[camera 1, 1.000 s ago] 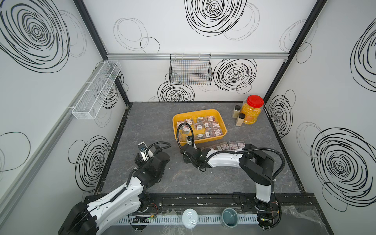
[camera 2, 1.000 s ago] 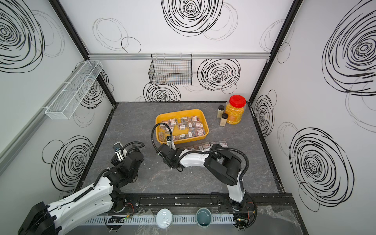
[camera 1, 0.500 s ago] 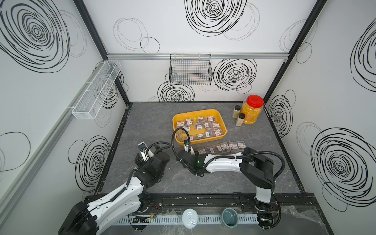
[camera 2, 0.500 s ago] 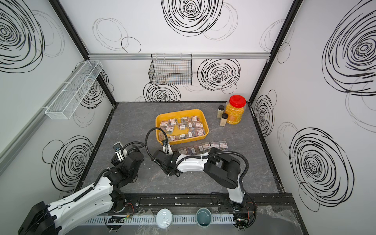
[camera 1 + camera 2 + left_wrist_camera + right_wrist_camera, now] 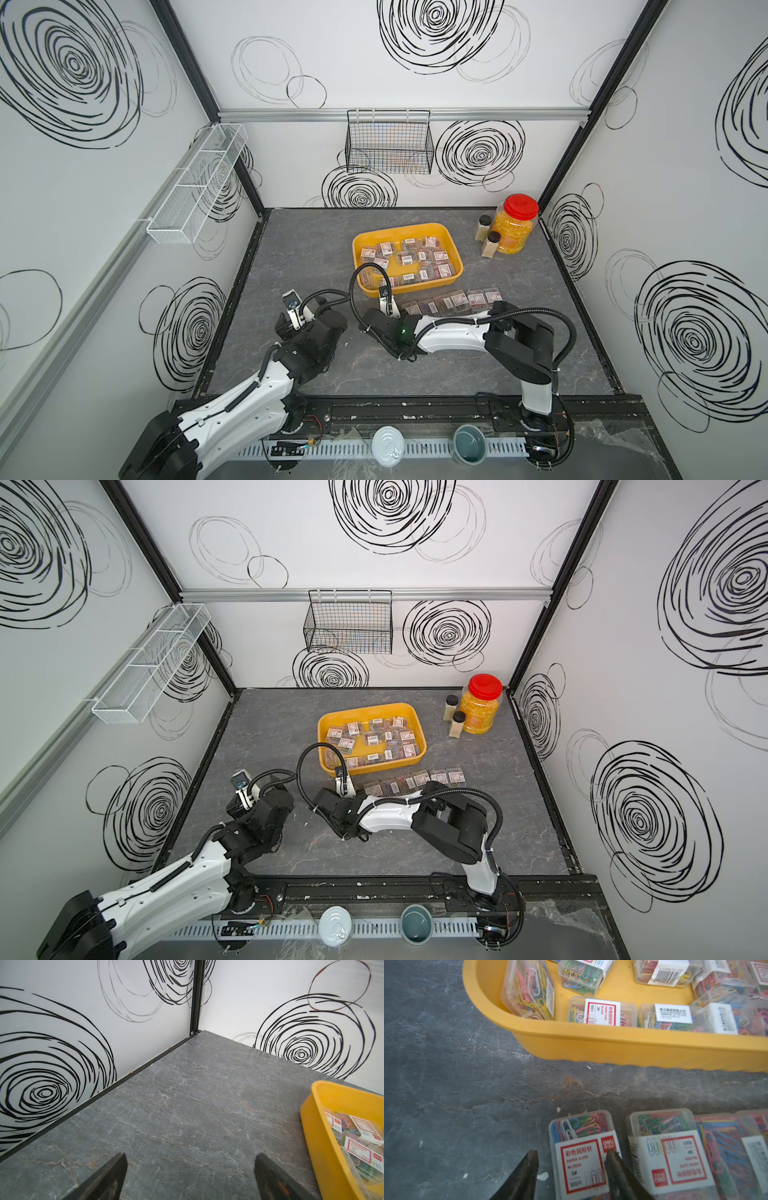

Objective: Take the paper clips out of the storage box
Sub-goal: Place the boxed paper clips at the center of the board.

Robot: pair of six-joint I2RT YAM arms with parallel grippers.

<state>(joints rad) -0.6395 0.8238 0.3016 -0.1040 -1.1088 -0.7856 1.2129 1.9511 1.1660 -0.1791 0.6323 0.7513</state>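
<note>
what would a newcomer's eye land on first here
The yellow-orange storage box in the middle of the grey table, littered with clear cases of multicoloured paper clips. Next, the neat row of cases on the table along its near side, and the red-lidded jar in the far right corner.

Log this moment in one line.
left tool: open, over table | right tool: open, above end case of row | tray: cases inside | row: on table beside tray
</note>
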